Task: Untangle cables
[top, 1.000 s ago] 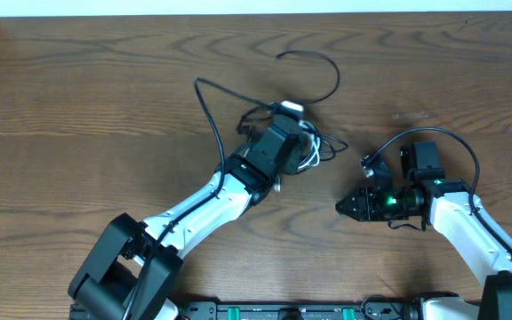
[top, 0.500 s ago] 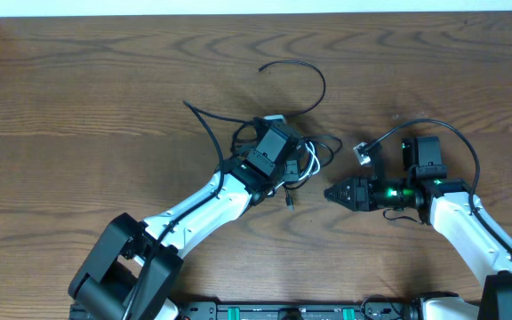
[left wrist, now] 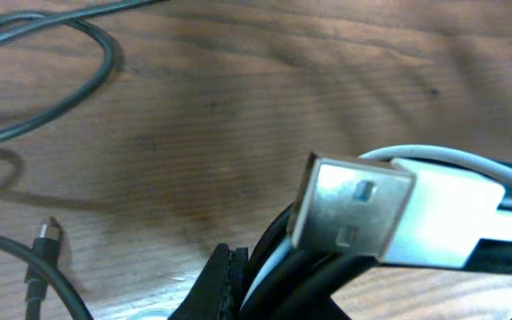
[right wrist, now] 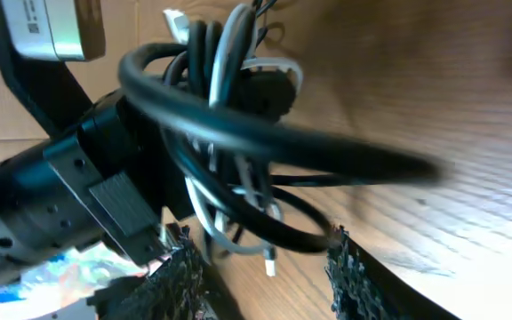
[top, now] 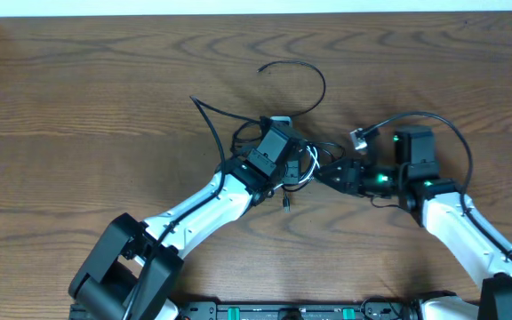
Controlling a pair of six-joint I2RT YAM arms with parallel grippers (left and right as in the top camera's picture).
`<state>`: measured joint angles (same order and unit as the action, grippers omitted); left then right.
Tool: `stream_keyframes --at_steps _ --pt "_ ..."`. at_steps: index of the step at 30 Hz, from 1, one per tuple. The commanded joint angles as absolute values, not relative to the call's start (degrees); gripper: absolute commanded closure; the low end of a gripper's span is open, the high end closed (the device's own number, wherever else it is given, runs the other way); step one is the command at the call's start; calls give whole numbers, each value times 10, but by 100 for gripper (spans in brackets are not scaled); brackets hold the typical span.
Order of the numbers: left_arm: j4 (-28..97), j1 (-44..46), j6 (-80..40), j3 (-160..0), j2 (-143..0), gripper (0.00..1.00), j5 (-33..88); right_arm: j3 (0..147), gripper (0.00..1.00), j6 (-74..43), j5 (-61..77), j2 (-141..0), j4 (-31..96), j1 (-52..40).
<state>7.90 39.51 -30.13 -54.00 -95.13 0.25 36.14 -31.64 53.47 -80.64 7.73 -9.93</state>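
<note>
Your cables point(top: 308, 162) sit bunched in a knot near the middle of the counter point(top: 78, 80), between the two arms, with one loose black strand point(top: 320, 82) arcing away toward the far edge. In the overhead view the knot is largely covered by the left wrist housing, so you cannot follow single strands there. The left wrist camera is so close that a silver USB plug point(left wrist: 349, 213) on the white cord point(left wrist: 452, 209) fills the lower right of the picture and the fingers are mostly hidden. From the right wrist view, the left gripper point(top: 293, 153) looks clamped on the bundle point(right wrist: 225, 107), holding it up off the wood. Your right gripper point(right wrist: 260, 247) is part open with nothing in it, its tips just short of the lowest black loop point(right wrist: 283, 227). The nearest strand is blurred.
</note>
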Motion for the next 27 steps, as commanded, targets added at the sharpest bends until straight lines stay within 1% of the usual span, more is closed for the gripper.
stream_keyframes --at_steps 1,3,5,9,12,13,19,20,22,27 --pt "79 416 -303 -547 -947 92 -70 362 56 -402 483 -808 52 -145" --pt "81 431 -303 -547 -947 92 -99 362 62 -434 421 -808 57 -167" --pt "81 440 -303 -547 -947 92 -99 362 67 -470 342 -808 76 -182" --pt "89 451 -302 -547 -945 92 -95 362 84 -524 208 -808 127 -187" --pt "114 451 -302 -547 -930 92 -95 362 97 -541 127 -808 172 -183" --pt "125 451 -297 -547 -920 92 -92 362 99 -542 106 -808 186 -180" --pt "143 451 -194 -547 -830 92 42 362 99 -524 37 -808 218 -160" --pt "143 451 -188 -547 -815 91 49 362 99 -522 32 -808 219 -158" --pt "143 451 -180 -547 -784 83 50 362 99 -522 36 -808 219 -156" --pt "143 450 -174 -547 -746 83 50 362 99 -489 44 -808 220 -156"
